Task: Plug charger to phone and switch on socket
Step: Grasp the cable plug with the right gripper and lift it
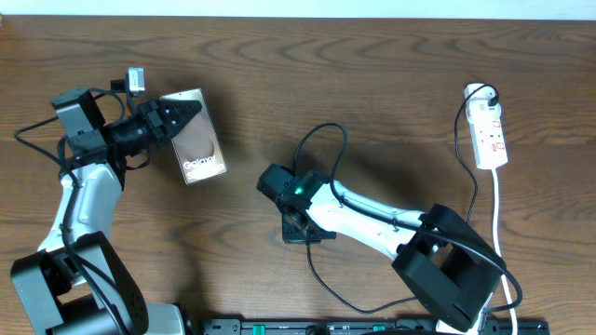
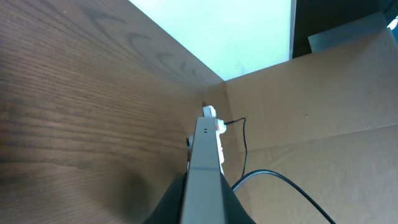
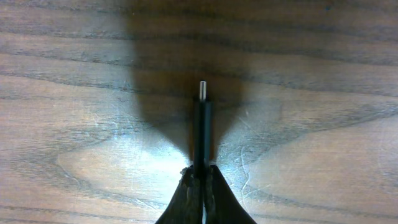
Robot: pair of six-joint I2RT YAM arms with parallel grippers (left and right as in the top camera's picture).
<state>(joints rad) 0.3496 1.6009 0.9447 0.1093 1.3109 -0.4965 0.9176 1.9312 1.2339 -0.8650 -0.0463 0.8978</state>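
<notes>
Right gripper [image 3: 200, 179]: fingers pressed together, pinching the charger [image 3: 202, 121] just behind its plug. The metal tip pointed away from the wrist, low over the wooden table [image 3: 74, 93]. Black cable looped beside the right arm.

Left gripper [image 2: 203, 200]: fingers clamped on the phone [image 2: 205, 158], seen edge-on from the wrist. Overhead, its "Galaxy" face was up, at the table's left.

Phone and plug were well apart. The socket [image 1: 490, 130] lay at the far right edge.
</notes>
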